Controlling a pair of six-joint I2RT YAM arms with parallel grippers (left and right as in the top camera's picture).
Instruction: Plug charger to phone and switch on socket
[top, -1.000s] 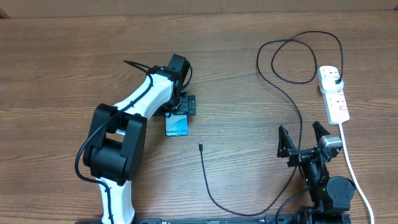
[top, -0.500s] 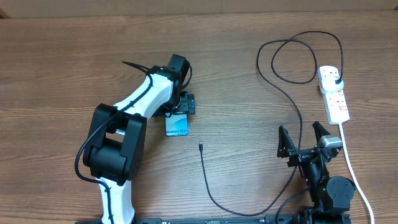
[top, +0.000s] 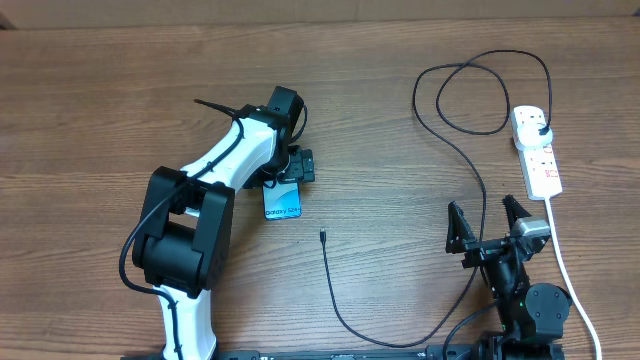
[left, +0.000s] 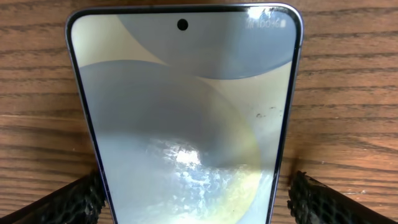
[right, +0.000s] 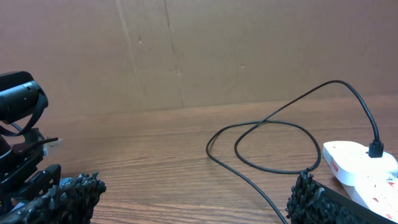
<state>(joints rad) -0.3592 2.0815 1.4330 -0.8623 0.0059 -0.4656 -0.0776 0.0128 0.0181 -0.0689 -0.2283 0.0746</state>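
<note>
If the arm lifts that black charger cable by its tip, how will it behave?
Probably floppy: the charger lies in loose curves and a loop. Likely light, being so thin. Its plug sits in the socket, so pulling might drag that.

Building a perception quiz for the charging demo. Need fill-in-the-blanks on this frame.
1. The slim blue-screened smartphone lies flat between the left gripper's ___ jaws.
2. The thin black charger cable is plugged into the white ___.
3. Its small connector tip lies loose on the wooden ___.
Missing: open; power strip; table.
</note>
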